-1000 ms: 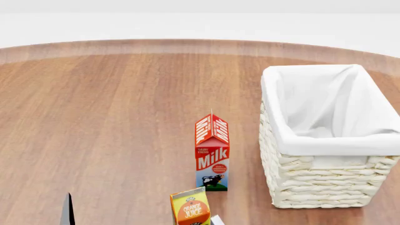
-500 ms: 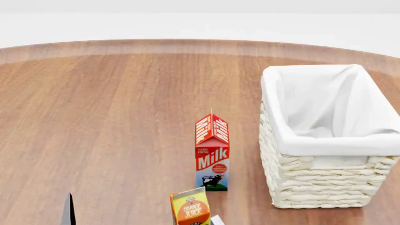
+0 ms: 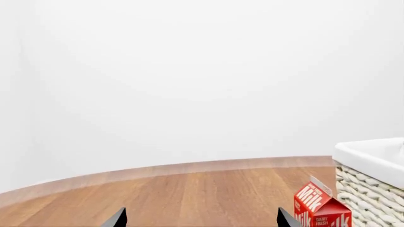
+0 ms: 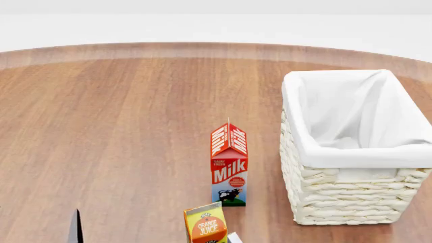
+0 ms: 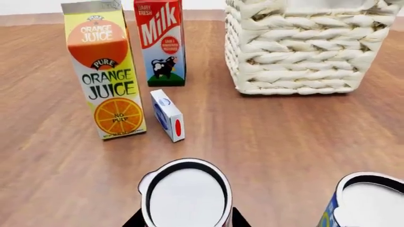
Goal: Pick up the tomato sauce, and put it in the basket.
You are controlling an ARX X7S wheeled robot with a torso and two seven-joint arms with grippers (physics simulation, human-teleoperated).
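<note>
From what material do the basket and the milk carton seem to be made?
The basket looks like cream-white woven wicker: thick plaited strands show along its side. A smooth white cloth lining folds over its rim, with soft creases. The milk carton looks like printed paperboard with a matte finish: flat panels, sharp folds, a gabled top.

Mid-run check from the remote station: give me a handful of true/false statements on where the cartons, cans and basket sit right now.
1. The milk carton stands upright beside the basket. True.
2. The basket holds a can. False: only its white lining shows inside.
3. The orange juice carton lies on its side. False: it stands upright.
4. A small white-and-blue box sits between the orange juice carton and the basket. True.
5. In the right wrist view, a white-topped can is held by the right end effector. True.
</note>
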